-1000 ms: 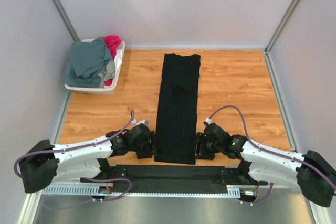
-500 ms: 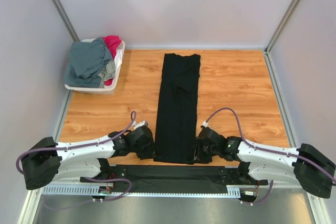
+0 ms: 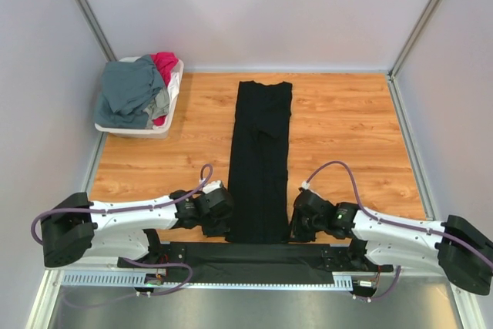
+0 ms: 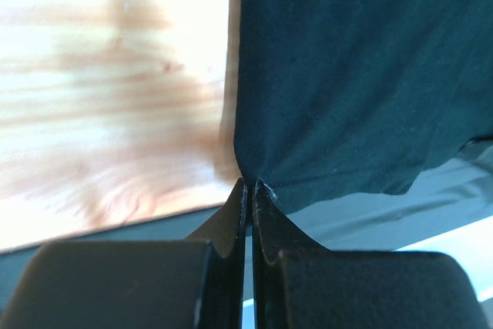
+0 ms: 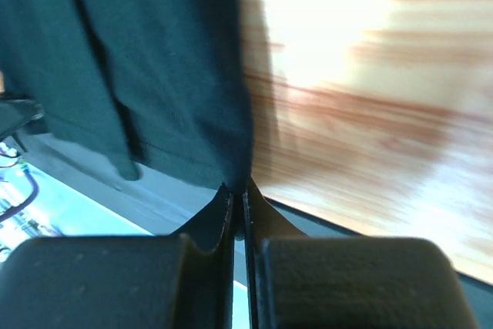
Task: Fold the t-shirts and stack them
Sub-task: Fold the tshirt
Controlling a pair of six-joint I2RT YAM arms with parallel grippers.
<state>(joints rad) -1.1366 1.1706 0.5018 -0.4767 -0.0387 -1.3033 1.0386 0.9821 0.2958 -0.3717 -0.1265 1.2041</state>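
Observation:
A black t-shirt, folded into a long narrow strip, runs down the middle of the wooden table from back to near edge. My left gripper is shut on its near left corner. My right gripper is shut on its near right corner. In both wrist views the fingertips pinch the hem's corner, with the black cloth spreading away from them. A slate grey-blue t-shirt and a magenta-red t-shirt lie heaped in the basket.
A white plastic basket sits at the back left corner of the table. A black strip runs along the near table edge between the arm bases. Grey walls enclose the table on three sides.
Both grippers slid slightly toward the near table edge at the shirt's near corners and closed on them. The shirt's near end has drawn slightly wider.

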